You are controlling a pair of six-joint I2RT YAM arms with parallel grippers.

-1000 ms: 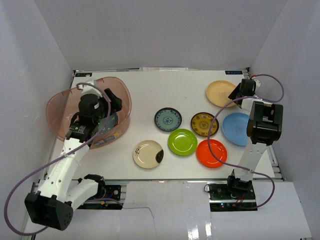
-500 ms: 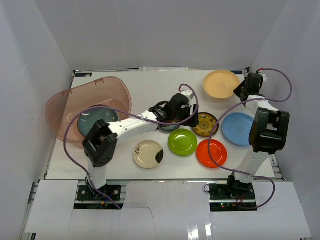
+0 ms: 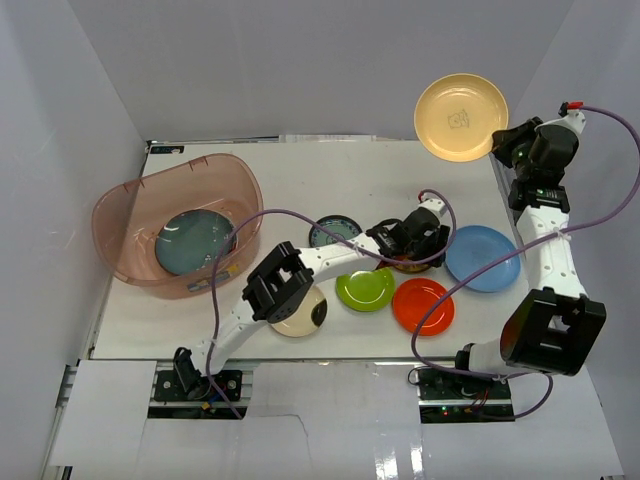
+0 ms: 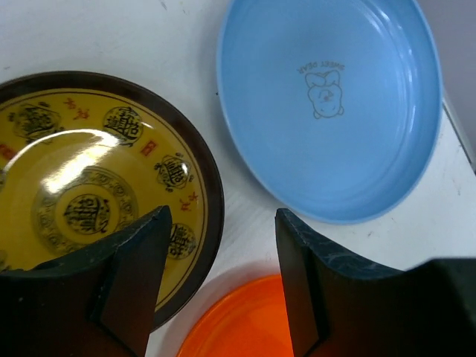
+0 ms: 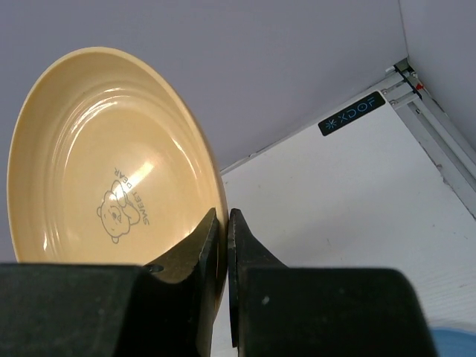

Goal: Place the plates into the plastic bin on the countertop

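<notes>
My right gripper is shut on the rim of a pale yellow plate, held on edge high above the countertop's far right corner. My left gripper hangs open low over the right rim of a brown-and-yellow patterned plate; one finger is over the plate, the other outside it. Beside it lie a blue plate and an orange plate. The plastic bin at the left holds a dark teal plate.
A green plate, a cream plate and a teal patterned plate lie mid-table, partly under my outstretched left arm. White walls enclose the back and sides. The metal table edge runs on the right.
My left arm has swung from the bin across to the patterned plate, its jaws narrowing. My right gripper has shut on the pale yellow plate and lifted it off the table.
</notes>
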